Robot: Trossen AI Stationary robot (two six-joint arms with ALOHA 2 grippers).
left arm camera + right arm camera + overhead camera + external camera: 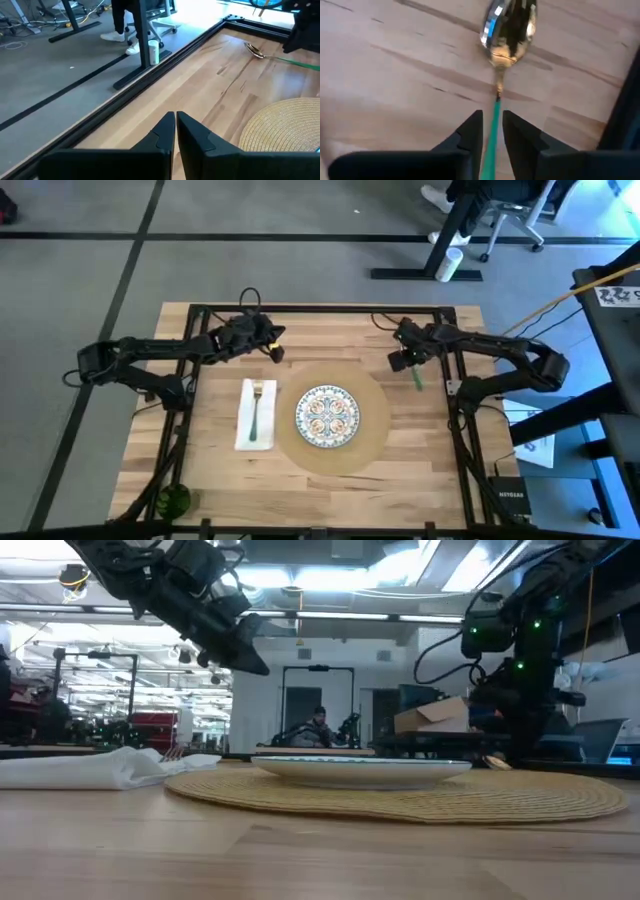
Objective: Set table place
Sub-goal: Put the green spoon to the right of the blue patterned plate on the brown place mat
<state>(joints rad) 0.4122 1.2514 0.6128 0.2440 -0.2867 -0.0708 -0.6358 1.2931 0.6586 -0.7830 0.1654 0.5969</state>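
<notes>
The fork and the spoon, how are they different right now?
The fork lies on the white napkin, left of the plate; the spoon is out past the placemat's right side, over bare table. Nothing holds the fork, while the right gripper is open at the spoon's green handle. The left gripper is shut and empty. Both utensils have green handles.
</notes>
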